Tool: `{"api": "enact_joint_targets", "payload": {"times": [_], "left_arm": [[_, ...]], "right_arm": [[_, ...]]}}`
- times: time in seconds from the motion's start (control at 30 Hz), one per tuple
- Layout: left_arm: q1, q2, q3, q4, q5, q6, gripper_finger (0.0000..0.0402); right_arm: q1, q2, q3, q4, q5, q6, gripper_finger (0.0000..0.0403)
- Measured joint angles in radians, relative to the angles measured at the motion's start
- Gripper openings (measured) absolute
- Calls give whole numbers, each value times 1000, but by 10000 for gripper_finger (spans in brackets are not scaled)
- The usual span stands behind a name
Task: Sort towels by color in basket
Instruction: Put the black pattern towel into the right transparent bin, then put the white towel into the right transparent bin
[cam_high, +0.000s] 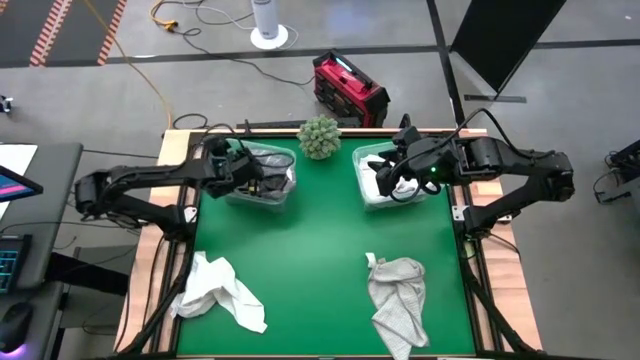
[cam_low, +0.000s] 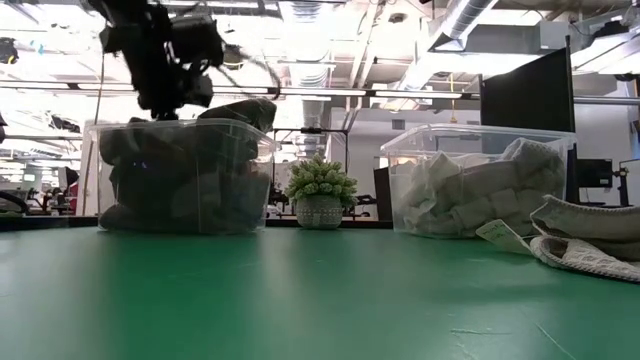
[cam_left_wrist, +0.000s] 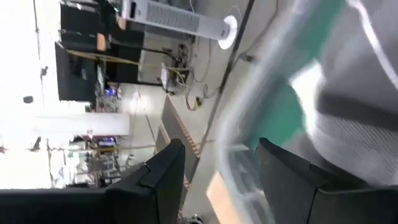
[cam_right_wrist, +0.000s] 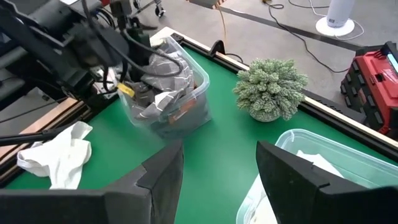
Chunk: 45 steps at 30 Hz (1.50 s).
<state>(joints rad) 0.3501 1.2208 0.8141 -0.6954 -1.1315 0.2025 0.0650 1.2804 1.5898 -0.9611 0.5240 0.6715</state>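
Dark grey towels fill the clear left bin. White towels fill the clear right bin. A crumpled white towel lies on the green mat at the near left. A light grey towel lies on the mat at the near right. My left gripper hangs open over the left bin's rim, next to a grey towel, with nothing between its fingers. My right gripper is open above the right bin.
A small potted plant stands at the mat's far edge between the two bins. Bare green mat lies between the bins and the two loose towels. A red case sits on the floor beyond the table.
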Motion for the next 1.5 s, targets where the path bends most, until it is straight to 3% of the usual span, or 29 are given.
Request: {"api": "enact_joint_targets", "payload": {"times": [0.3,0.4,0.47,0.53,0.63,0.7,0.9,1.0,1.2,1.33,1.5], "left_arm": [[2,-10,113,-4,-46,159,180],[2,-22,158,-22,-98,136,175],[1,-41,217,-65,-67,41,173],[2,-61,297,-110,87,-145,170],[42,-90,362,-91,472,-451,169],[67,-105,362,-29,681,-571,169],[51,-120,281,81,1024,-827,169],[-52,-170,234,102,1108,-890,168],[-434,-258,211,-53,1144,-829,169],[-711,-251,210,-180,1160,-736,168],[-960,-187,210,-209,1156,-732,168]], "right_arm": [[0,0,0,5,0,3,227],[0,0,0,5,0,10,227],[0,0,0,5,0,10,227],[0,0,0,5,0,10,227],[-3,0,0,5,1,9,227],[-9,0,0,5,2,10,227],[-22,0,0,8,4,5,228],[-12,0,0,6,4,5,227],[8,0,0,-9,4,-2,227],[-12,0,0,-12,4,-25,227],[-35,0,0,-11,2,-27,227]]}}
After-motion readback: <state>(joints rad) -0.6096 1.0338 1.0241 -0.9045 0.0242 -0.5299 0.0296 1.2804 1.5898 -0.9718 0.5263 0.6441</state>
